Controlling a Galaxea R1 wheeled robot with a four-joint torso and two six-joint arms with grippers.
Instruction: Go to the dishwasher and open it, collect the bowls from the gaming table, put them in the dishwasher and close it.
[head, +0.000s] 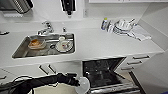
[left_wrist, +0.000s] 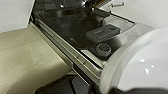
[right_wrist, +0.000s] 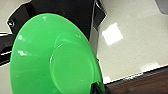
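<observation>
The dishwasher (head: 101, 71) stands open under the white counter, its door (head: 113, 88) folded down and a dark rack inside. My left gripper (head: 75, 81) comes in from the left, shut on a pale whitish bowl (head: 83, 85) held just left of the door's edge. In the left wrist view that bowl (left_wrist: 140, 67) looms beside the door's inner face (left_wrist: 75, 27) with its detergent compartment (left_wrist: 102, 32). A bright green bowl (right_wrist: 50, 57) hangs over the floor in the right wrist view, with my right gripper (right_wrist: 96, 88) shut on its rim. The gaming table is out of view.
A steel sink (head: 22, 51) above and to the left holds dirty dishes, with a tap (head: 45, 28) behind it. Plates, a cup and a bottle (head: 104, 24) stand at the counter's back right. Drawers (head: 140, 58) flank the dishwasher on the right. Beige floor (left_wrist: 25, 55) lies beside the door.
</observation>
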